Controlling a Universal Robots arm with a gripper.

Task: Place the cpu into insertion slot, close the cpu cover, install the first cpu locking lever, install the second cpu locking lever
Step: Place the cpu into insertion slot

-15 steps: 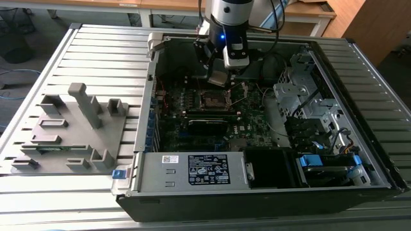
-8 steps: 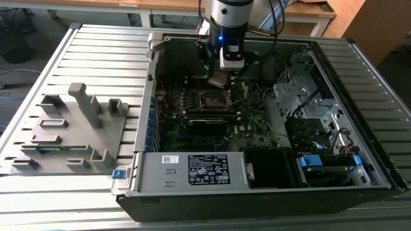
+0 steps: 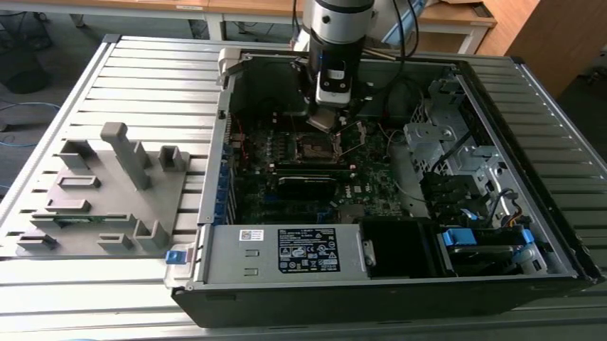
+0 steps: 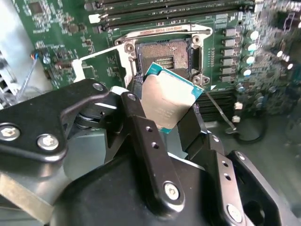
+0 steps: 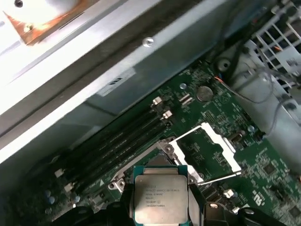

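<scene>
My gripper (image 3: 323, 119) hangs inside the open computer case, shut on the cpu (image 4: 167, 100), a flat square chip with a grey face and green edge. Black fingers (image 4: 137, 108) press on two opposite sides of the chip. In the first wrist view the cpu (image 5: 161, 197) is held a little above the board. The insertion slot (image 4: 162, 55) lies open just beyond it, with a dark pin field and silvery rim. The cpu cover (image 5: 212, 151), a thin silvery frame, is flipped open beside the insertion slot (image 5: 157, 161). A thin metal locking lever (image 4: 221, 110) stands free at the socket's side.
Long black memory slots (image 5: 117, 146) run beside the socket. A power supply (image 3: 284, 250) sits at the case front, and a drive cage (image 3: 446, 142) and cables are on the exterior view's right. A grey fixture board (image 3: 104, 192) lies outside the case on the exterior view's left.
</scene>
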